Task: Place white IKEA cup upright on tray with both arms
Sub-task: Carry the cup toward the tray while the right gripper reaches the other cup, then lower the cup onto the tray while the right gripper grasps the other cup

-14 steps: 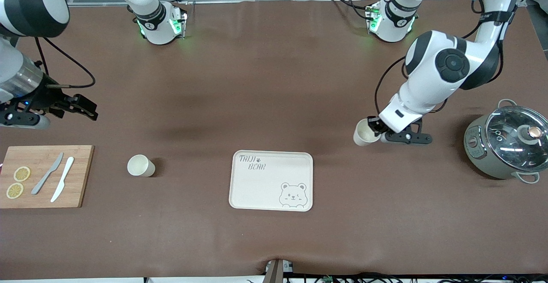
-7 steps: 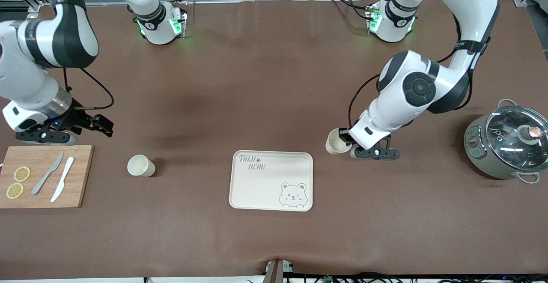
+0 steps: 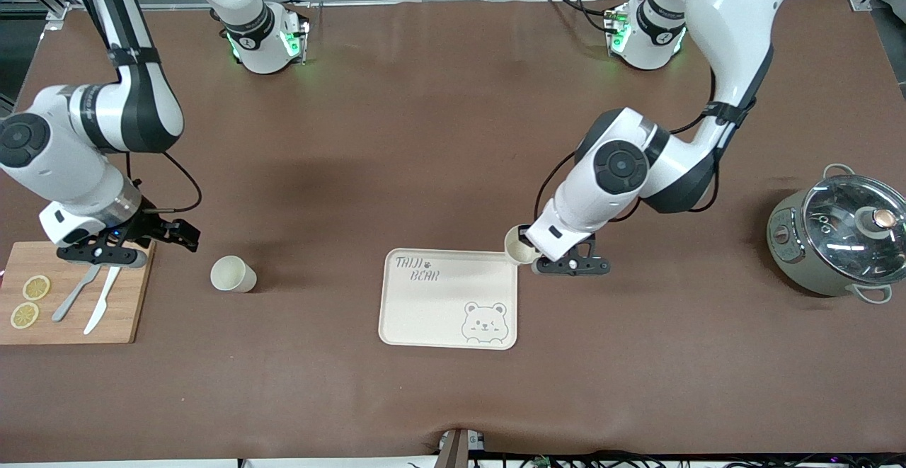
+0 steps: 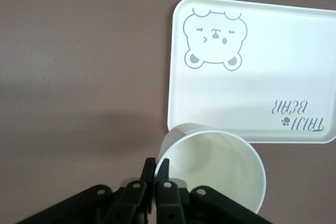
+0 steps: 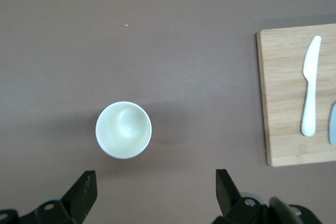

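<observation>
My left gripper (image 3: 531, 245) is shut on the rim of a white cup (image 3: 518, 250), one finger inside and one outside, and holds it mouth up over the corner of the cream tray (image 3: 449, 298) nearest the left arm's end. The left wrist view shows the held cup (image 4: 215, 166), the left gripper (image 4: 158, 167) and the tray (image 4: 262, 77). A second white cup (image 3: 232, 274) stands upright on the table between the tray and the cutting board. My right gripper (image 3: 185, 236) is open beside the second cup; the right wrist view shows that cup (image 5: 123, 129) ahead of the right gripper (image 5: 156, 182).
A wooden cutting board (image 3: 134, 291) with two knives (image 3: 102, 297) and lemon slices (image 3: 35, 287) lies at the right arm's end. It also shows in the right wrist view (image 5: 286, 98). A lidded pot (image 3: 842, 238) stands at the left arm's end.
My left arm has carried the cup from near the pot to over the tray's corner. My right arm has swung toward the second cup, its gripper still open.
</observation>
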Controlling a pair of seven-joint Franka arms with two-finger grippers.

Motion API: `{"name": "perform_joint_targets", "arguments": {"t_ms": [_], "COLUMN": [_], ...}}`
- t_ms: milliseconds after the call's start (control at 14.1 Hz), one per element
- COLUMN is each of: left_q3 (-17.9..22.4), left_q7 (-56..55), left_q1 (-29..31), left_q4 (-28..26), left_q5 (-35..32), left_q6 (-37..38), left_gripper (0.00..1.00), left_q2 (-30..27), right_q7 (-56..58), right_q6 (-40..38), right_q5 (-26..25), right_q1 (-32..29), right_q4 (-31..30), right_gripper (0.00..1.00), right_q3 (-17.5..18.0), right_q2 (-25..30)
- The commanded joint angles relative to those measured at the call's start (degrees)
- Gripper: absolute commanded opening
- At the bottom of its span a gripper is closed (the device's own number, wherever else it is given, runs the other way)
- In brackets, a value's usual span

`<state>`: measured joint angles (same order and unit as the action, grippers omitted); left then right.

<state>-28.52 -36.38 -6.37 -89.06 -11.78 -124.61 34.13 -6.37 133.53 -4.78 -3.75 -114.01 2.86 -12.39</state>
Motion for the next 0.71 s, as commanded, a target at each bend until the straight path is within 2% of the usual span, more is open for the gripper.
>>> {"name": "perform_joint_targets", "arguments": {"t_ms": [0,213,639], "left_q3": [3.9,7.77,8.4], "left_q7": [-3.08,-4.66,-5.55], "left_q1": [-5.21,-9.7,-10.59], "left_q4": [5.46,7.75,9.95], "left_q5": [-2.11,-1.93,-2.11], "left_q6": [1.74,1.65,-0.8], "left_gripper": [0.0,0.0,0.0], "left_q2": [3.13,4.97,8.49], "right_q7": [0.04,0.04,0.04], "right_q6": [4.35,9.63,12.54], "right_q5": [-1.2,-1.29,-1.29], "right_q1": [-1.0,-1.26,-2.05], "right_q4": [-0.07,0.19,1.51], "right_gripper": [1.0,1.0,1.0], "right_q3": [0.48,0.13,0.22], "right_q2": [-3.06,-6.76,-10.45]}}
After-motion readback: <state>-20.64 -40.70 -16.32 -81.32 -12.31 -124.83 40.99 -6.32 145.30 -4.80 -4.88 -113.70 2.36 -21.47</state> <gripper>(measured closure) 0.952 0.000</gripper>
